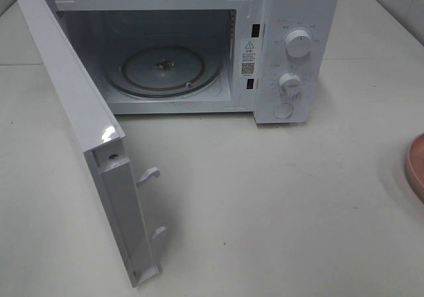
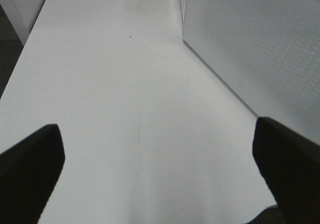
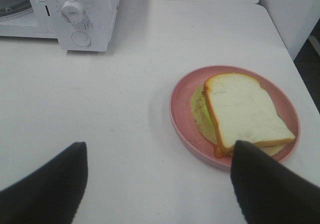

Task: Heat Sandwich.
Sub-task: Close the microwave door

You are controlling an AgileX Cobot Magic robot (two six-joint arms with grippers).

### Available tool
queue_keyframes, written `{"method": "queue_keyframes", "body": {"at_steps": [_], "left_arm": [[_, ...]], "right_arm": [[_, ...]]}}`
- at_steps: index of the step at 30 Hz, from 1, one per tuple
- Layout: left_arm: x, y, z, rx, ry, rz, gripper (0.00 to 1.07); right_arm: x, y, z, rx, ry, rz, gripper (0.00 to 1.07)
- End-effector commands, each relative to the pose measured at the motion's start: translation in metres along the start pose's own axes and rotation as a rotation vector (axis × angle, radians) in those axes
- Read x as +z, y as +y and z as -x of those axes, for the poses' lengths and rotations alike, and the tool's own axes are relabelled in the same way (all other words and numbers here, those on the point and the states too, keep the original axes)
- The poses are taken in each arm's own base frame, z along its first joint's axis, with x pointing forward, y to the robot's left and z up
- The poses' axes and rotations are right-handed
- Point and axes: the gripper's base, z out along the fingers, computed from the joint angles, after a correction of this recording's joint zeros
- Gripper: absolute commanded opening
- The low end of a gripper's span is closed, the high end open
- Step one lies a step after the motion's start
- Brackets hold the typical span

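Nearest to the right wrist camera, the right gripper (image 3: 157, 181) hangs over the table (image 3: 100, 114) with its two dark fingers (image 3: 45, 189) wide apart and nothing between them. Just beyond them lies the sandwich (image 3: 245, 111), flat on the pink plate (image 3: 177, 111) — well apart from the microwave (image 1: 298, 52), off to its right side. The plate probably keeps the food off the table and gives something easy to carry. The top bread slice lies face up; its long axis runs slanted across the plate, the rounded crust end toward the microwave and the square end toward the gripper.

The left gripper (image 2: 157, 176) also has its fingers spread, empty, beside the door (image 1: 93, 151). Farther off, the door is swung fully out and the glass turntable (image 1: 162, 68) is bare — so the cavity seems prepared to receive the sandwich, which I judge is not yet picked up.
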Motion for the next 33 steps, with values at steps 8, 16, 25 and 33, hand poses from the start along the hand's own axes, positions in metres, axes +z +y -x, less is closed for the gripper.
{"method": "queue_keyframes", "body": {"at_steps": [8,16,25,33], "left_arm": [[-0.0020,-0.0002,-0.0011,0.001,-0.019,-0.004,0.98],[-0.0020,-0.0002,-0.0011,0.001,-0.019,-0.004,0.98],[-0.0020,-0.0002,-0.0011,0.001,-0.019,-0.004,0.98],[-0.0020,-0.0002,-0.0011,0.001,-0.019,-0.004,0.98]], "right_arm": [[-0.0035,0.0001,-0.0016,0.011,-0.039,-0.003,0.75],[-0.0035,0.0001,-0.0016,0.011,-0.039,-0.003,0.75],[-0.0035,0.0001,-0.0016,0.011,-0.039,-0.003,0.75],[-0.0035,0.0001,-0.0016,0.011,-0.039,-0.003,0.75]]}}
